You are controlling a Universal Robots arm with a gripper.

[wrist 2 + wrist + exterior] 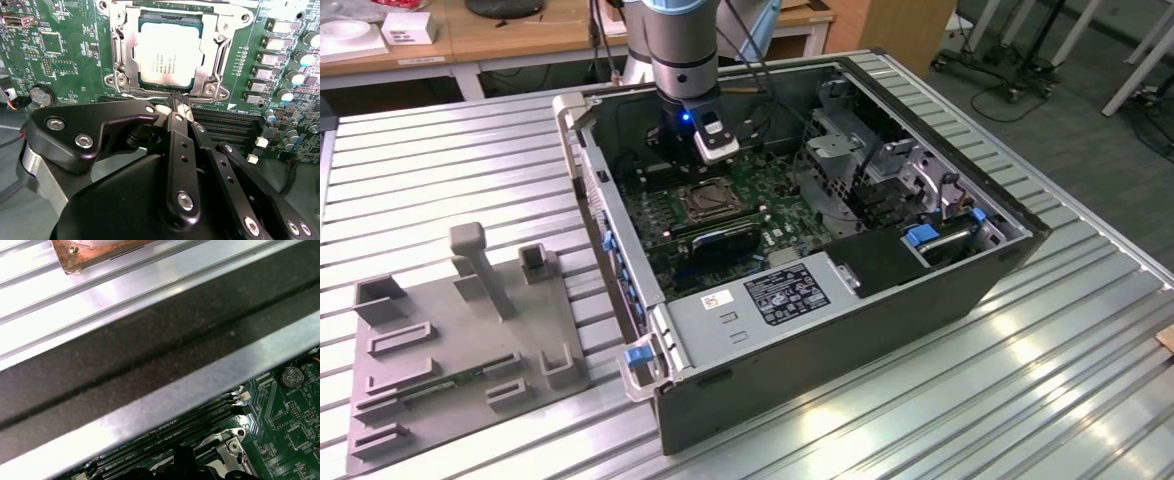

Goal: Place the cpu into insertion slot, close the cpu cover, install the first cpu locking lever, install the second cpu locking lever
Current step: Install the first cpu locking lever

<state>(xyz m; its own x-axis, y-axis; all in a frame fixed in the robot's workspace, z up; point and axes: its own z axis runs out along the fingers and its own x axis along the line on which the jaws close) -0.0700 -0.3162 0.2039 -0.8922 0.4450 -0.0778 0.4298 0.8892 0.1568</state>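
Observation:
In the second wrist view the cpu [167,52], a silver-grey square, lies in the insertion slot [170,92] on the green motherboard. The cpu cover [216,55], a silvery frame, lies flat over it and the chip shows through its window. A thin wire lever [142,95] runs along the socket edge closest to my gripper. My gripper [179,104] has its black fingertips pressed together right at that edge. In the exterior view the gripper [708,152] hangs inside the open computer case, just beyond the slot [707,200].
The case's metal walls [594,190] ring the motherboard. Long black memory slots [225,125] lie beside the socket, under my fingers. Capacitors [295,75] and a coin battery [40,96] stand nearby. A grey fixture plate [454,340] sits on the slatted table at the exterior view's left.

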